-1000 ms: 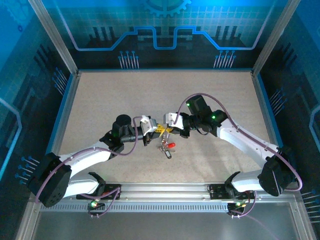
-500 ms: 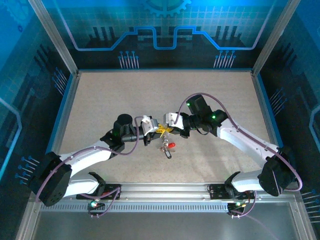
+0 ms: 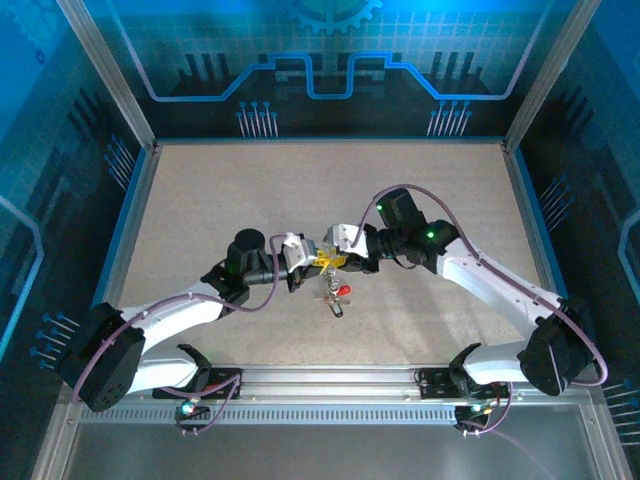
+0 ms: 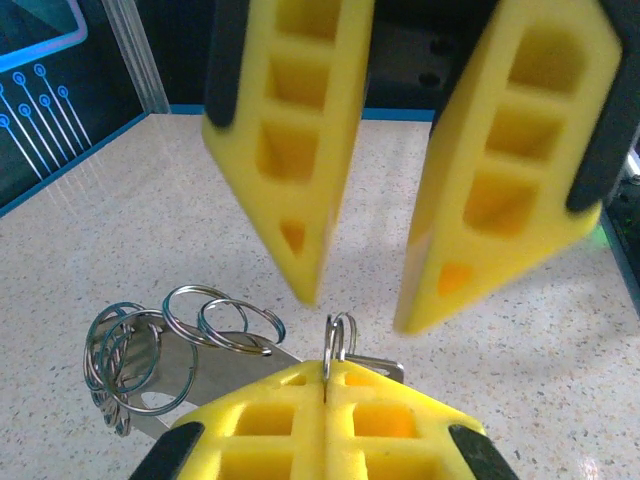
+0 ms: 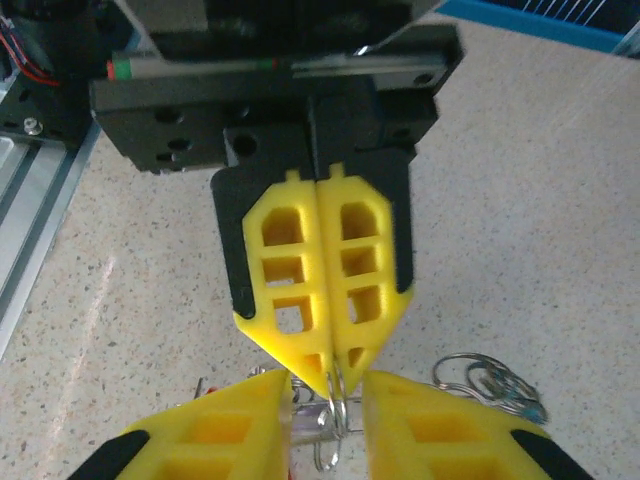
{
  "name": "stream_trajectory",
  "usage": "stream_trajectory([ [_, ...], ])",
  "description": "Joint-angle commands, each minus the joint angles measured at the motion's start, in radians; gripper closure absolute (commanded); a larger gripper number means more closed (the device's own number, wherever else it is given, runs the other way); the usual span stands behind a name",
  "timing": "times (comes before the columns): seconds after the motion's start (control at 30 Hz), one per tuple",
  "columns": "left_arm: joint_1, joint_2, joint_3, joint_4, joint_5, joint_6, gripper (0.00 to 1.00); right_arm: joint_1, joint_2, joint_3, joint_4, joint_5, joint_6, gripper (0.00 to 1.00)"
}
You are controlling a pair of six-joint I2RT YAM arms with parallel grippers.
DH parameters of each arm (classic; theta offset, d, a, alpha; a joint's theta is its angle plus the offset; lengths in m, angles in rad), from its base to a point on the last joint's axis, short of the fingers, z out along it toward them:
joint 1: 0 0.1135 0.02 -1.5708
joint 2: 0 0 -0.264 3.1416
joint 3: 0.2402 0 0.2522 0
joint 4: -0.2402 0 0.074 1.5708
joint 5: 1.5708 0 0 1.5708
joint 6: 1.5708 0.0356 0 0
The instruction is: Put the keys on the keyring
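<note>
My left gripper (image 4: pixel 328 375) is shut on the keyring (image 4: pixel 338 345), a thin metal ring seen edge-on that sticks up from between its yellow pads. From the right wrist the same ring (image 5: pixel 338 400) hangs below the left gripper (image 5: pixel 335 372). My right gripper (image 5: pixel 335 435) is open, one finger on each side of the left tips and the ring. Its two yellow fingers (image 4: pixel 275 150) stand apart above the ring. From above, both grippers (image 3: pixel 312 262) (image 3: pixel 340 262) meet mid-table, and a key with a red head (image 3: pixel 344 290) dangles beneath them.
Several loose silvery split rings (image 4: pixel 140 345) lie on a flat metal plate (image 4: pixel 200 375) beside the left gripper, and they appear again (image 5: pixel 490 380) by the right finger. The speckled table (image 3: pixel 220 190) is walled on three sides, with a metal rail (image 3: pixel 330 378) at the near edge.
The right gripper has opened and edged up a little from the left gripper's tips. The left gripper and the hanging bunch have hardly moved.
</note>
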State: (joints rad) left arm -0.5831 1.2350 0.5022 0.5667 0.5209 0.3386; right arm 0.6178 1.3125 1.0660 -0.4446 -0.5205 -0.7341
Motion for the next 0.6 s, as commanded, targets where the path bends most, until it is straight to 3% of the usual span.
stream_trajectory([
  [0.0,0.015,-0.032,-0.019,0.115,0.052,-0.036,1.00,-0.025,-0.053,-0.026,0.017,-0.042,0.013,0.74],
  [0.57,0.025,-0.049,-0.065,0.290,0.097,-0.146,1.00,-0.033,-0.050,-0.043,0.037,-0.058,0.050,0.75],
])
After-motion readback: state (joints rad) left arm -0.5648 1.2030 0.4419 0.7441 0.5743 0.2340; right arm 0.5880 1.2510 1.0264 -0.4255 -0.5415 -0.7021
